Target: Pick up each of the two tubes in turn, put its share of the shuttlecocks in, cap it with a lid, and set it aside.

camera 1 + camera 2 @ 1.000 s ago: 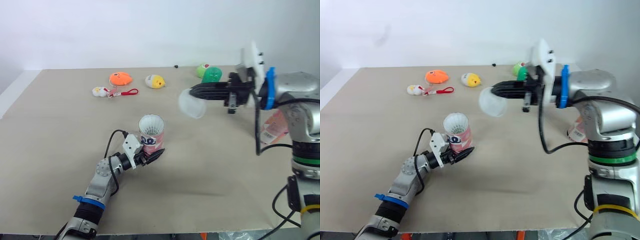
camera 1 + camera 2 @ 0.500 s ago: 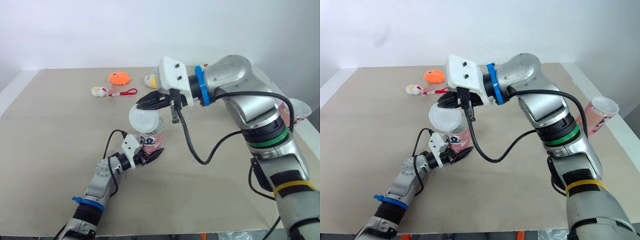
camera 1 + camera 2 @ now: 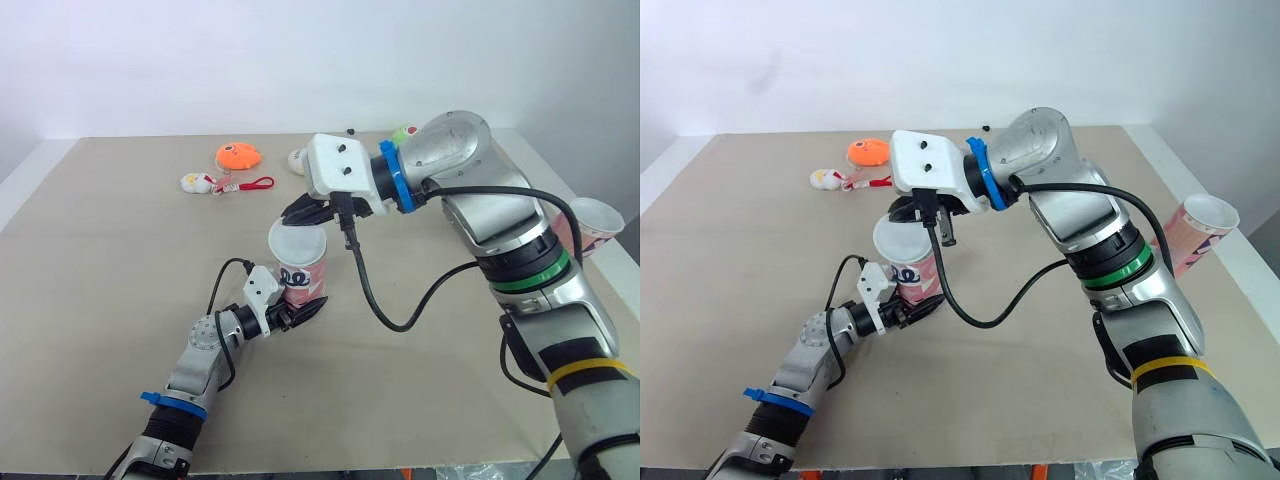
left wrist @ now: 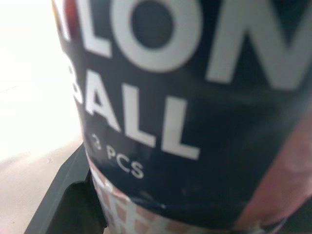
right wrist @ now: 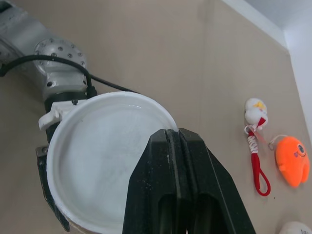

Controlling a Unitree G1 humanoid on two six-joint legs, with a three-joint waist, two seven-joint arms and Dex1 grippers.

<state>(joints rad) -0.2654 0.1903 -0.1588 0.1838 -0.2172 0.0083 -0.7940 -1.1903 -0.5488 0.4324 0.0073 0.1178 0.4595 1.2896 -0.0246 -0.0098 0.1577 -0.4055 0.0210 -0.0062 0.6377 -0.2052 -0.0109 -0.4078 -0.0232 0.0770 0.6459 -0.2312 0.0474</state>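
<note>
Right fingers [image 5: 152,195] pinch lid [image 5: 100,161] atop tube [image 3: 303,276] in left fingers [image 3: 306,310].

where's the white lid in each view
Left eye view: lid near centre, over the mouth of the pink tube, pinched by the right hand.
Right eye view: left of centre.
Right wrist view: left of the fingers.
Left wrist view: the tube's printed wall.
Shared landmark: orange toy.
</note>
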